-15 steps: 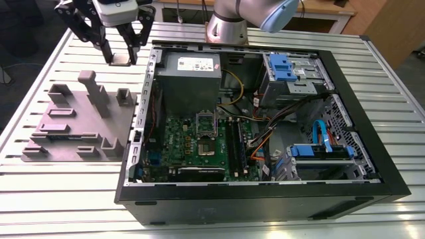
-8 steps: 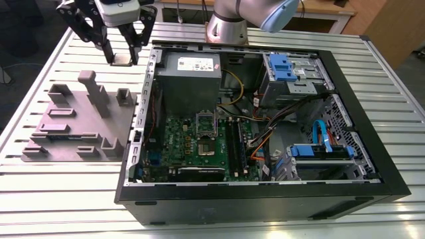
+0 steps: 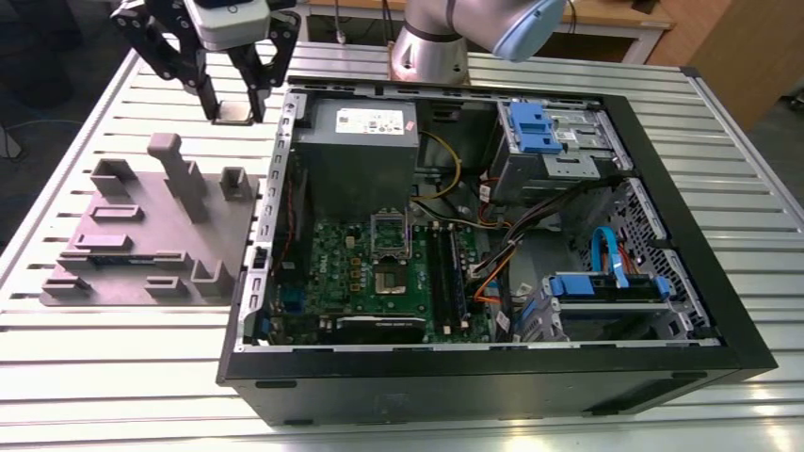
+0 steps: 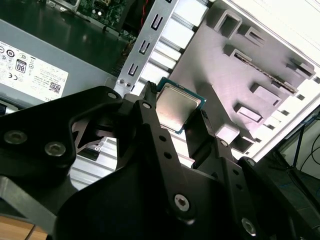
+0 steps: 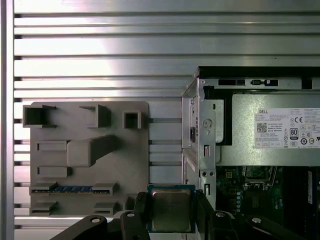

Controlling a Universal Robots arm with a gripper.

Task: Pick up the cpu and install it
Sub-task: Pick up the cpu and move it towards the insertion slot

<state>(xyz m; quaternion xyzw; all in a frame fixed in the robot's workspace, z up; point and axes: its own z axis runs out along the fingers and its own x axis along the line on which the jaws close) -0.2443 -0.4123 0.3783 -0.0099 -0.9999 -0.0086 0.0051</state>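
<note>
The cpu is a small silver square with a green rim, held in the air between my gripper's two black fingers. It hangs above the slatted table, between the grey fixture and the open computer case. Both wrist views show the cpu clamped by its edges, shiny top facing the first wrist camera. The gripper is shut on it. The dark square socket sits on the green motherboard inside the case, with its metal frame lifted.
A grey power supply fills the case's far corner beside the gripper. Black memory sticks, cables and blue drive bays crowd the exterior view's right. The fixture has upright posts and a memory stick in a slot.
</note>
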